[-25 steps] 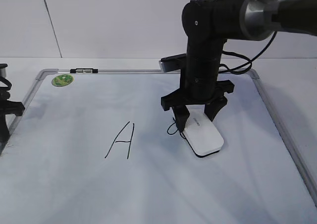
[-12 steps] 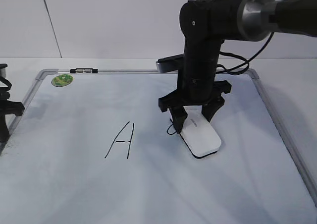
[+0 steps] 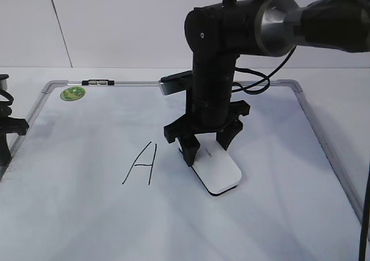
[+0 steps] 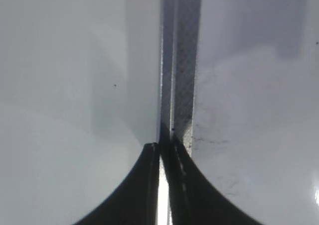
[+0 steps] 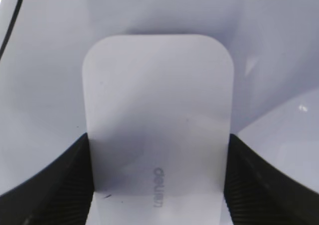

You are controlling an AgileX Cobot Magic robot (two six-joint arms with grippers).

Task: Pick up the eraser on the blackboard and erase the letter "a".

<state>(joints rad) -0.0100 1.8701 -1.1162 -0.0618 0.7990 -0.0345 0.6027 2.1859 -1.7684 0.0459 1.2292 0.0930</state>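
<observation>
A white table (image 3: 347, 93) in front of a plain white wall carries the blackboard (image 3: 87, 226), a white board with a grey frame. Near its middle the eraser (image 3: 218, 171) lies flat on the board, and the right gripper (image 3: 205, 148) grasps it, fingers (image 5: 55, 185) pressed on both long sides. Just left stands a capital "A" (image 3: 141, 164). Farther back is a green sticker (image 3: 73, 93). At the left edge, the left gripper (image 4: 160, 150) has its fingers clenched together over the frame.

Capital "A" (image 3: 141, 164) in black marker, left of centre; pale wall (image 3: 115, 24) behind.
</observation>
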